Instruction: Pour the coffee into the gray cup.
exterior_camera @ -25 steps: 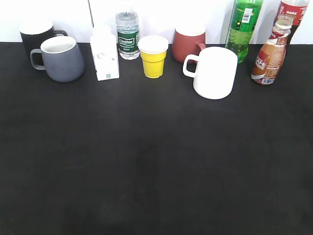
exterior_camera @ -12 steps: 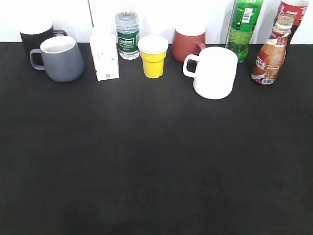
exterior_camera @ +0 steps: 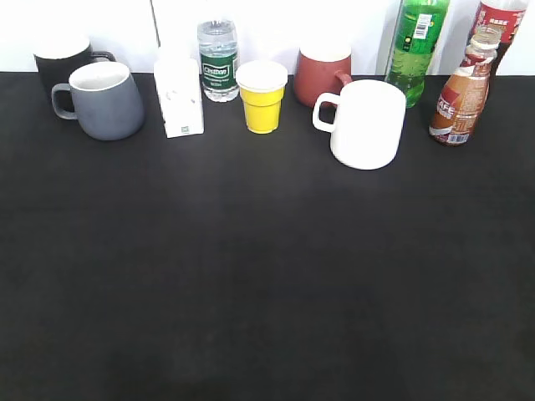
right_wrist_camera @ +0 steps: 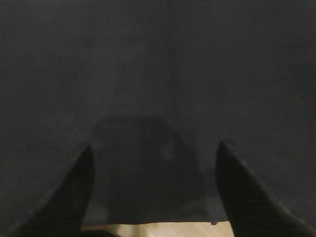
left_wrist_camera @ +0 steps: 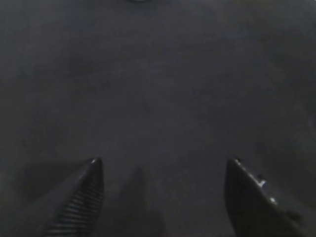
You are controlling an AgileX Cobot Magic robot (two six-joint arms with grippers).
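Exterior: coffee bottle (exterior_camera: pixel 461 96) far right at back, gray cup (exterior_camera: pixel 106 100) far left, white mug (exterior_camera: pixel 366 122) between. Left wrist: my left gripper (left_wrist_camera: pixel 163 170) spread, empty, above black cloth (left_wrist_camera: pixel 158 79). Right wrist: my right gripper (right_wrist_camera: pixel 154 155) likewise spread, empty.

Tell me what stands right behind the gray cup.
Behind the gray cup stands a black mug, its white rim and handle showing. The gray cup hides the black mug's lower front; whether they touch cannot be told.

"C'estbon" on water bottle (exterior_camera: pixel 218 60)
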